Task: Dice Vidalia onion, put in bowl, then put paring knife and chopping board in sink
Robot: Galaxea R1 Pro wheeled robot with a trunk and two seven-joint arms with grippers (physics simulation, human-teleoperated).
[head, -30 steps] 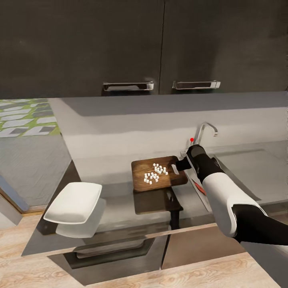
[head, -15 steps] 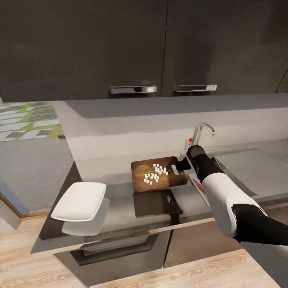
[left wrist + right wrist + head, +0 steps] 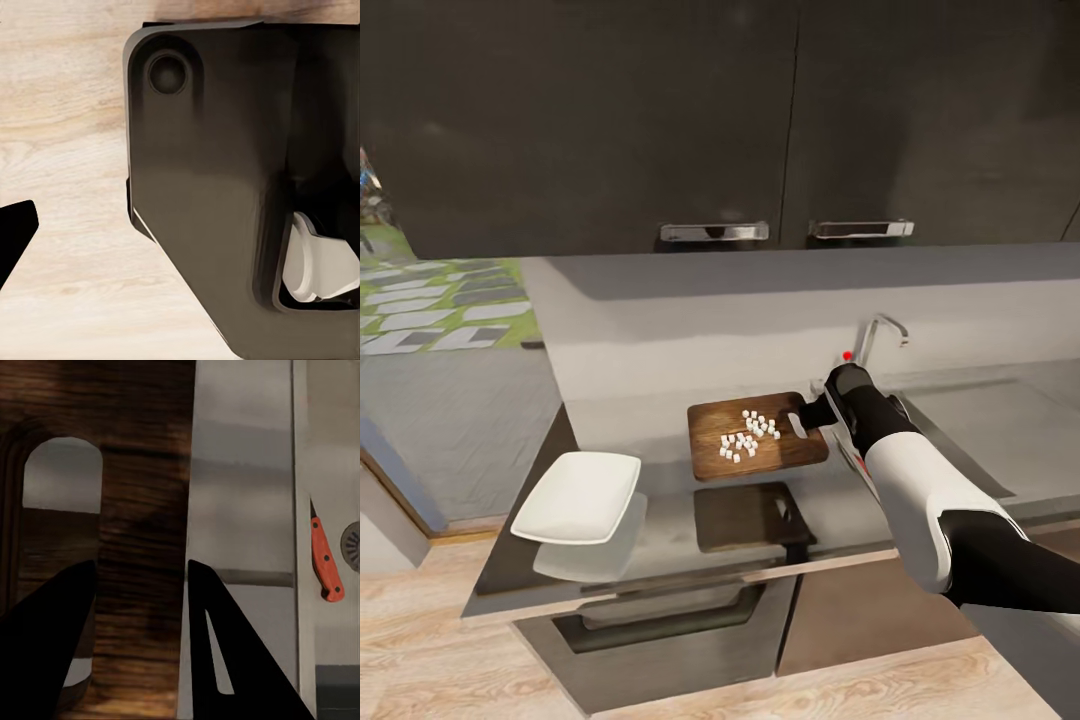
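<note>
Your right gripper clamped the slotted end of the chopping board, held mid-frame with its length left-right, while your wrist view revealed the paring knife lying upright at right.

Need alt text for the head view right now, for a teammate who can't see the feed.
The right gripper grips the slotted end of a wooden chopping board carrying small white onion cubes, held above the grey countertop. A white bowl sits toward the counter's left end; the sink and tap lie to the right, under dark cabinets.
</note>
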